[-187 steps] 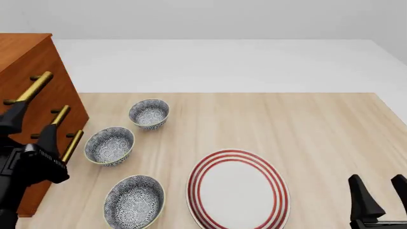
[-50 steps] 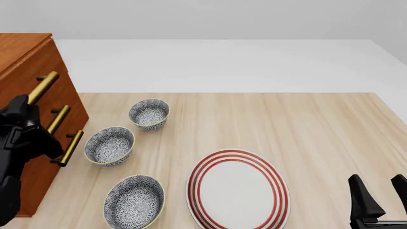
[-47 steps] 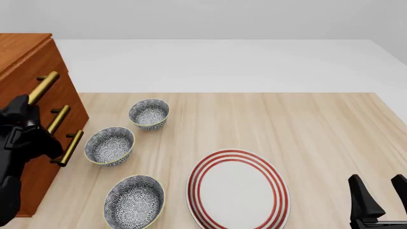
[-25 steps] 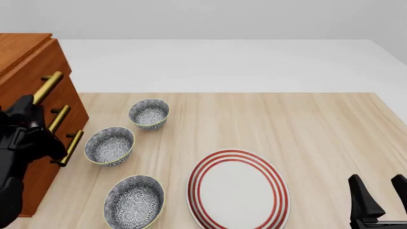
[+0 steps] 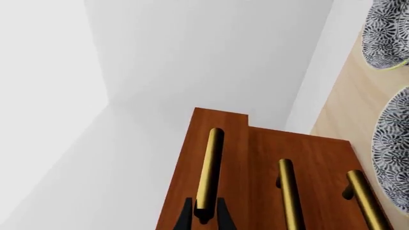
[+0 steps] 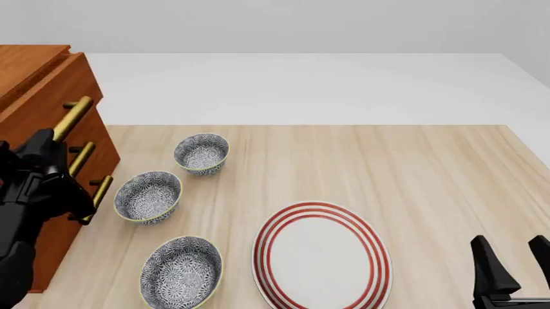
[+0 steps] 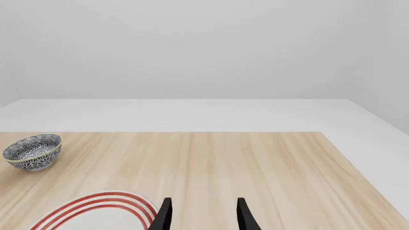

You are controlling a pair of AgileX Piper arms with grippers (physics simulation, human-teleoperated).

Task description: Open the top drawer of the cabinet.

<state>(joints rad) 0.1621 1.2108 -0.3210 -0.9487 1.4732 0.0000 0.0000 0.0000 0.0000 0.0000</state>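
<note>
Top drawer (image 6: 47, 90) sits proud of the cabinet (image 6: 38, 238) front at the surface's (image 6: 429, 167) far-left edge, reddish-brown wood, brass bar handle (image 5: 210, 167). Left claw (image 5: 204, 216) reaches up from below, fingers pinching the handle's near end; only the left wrist view shows that grip, the front view shows just the arm's black bulk. Right claw (image 7: 202, 215) spread, low at near right beside the red-ringed plate (image 6: 322, 256).
</note>
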